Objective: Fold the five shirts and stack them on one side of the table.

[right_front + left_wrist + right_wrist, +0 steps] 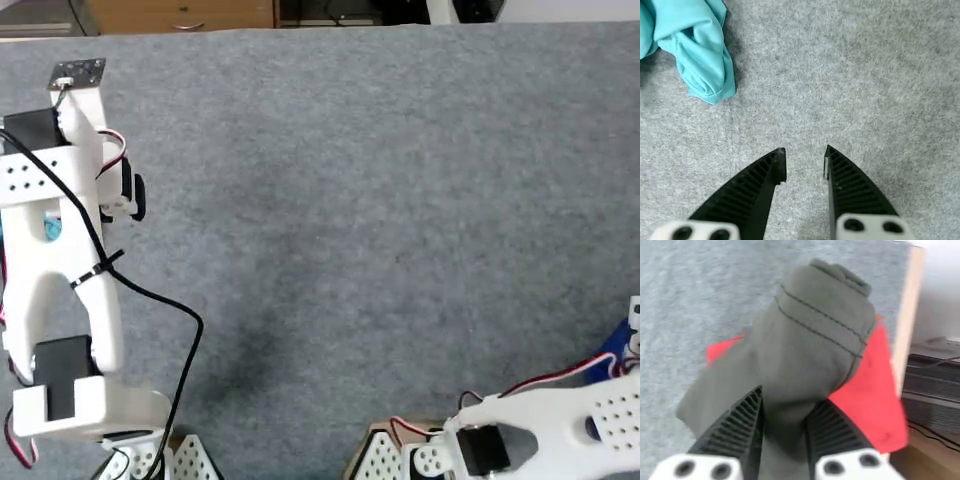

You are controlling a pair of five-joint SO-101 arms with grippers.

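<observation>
We see the olive-green shirt (810, 340) bunched on a red shirt (875, 390) at the table's right edge, just beside the wooden rim (905, 315). The right gripper (785, 412) has its jaws clamped on the olive-green shirt. The turquoise shirt (695, 45) lies crumpled near the left gripper (805, 162), whose jaws stand apart above the grey felt (380, 200). This felt spreads wide between the two arms.

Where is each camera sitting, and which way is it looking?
High view: fixed above the table, looking down at the grey mat; a white arm shows at the left edge and another arm at the bottom right.
Left wrist view: on the left arm's wrist, looking past its open left claw at the mat, with a teal shirt beyond.
Right wrist view: on the right arm's wrist, looking past the right claw, shut on a green shirt with a red shirt under it.
Shared: all three show the grey mat.
</observation>
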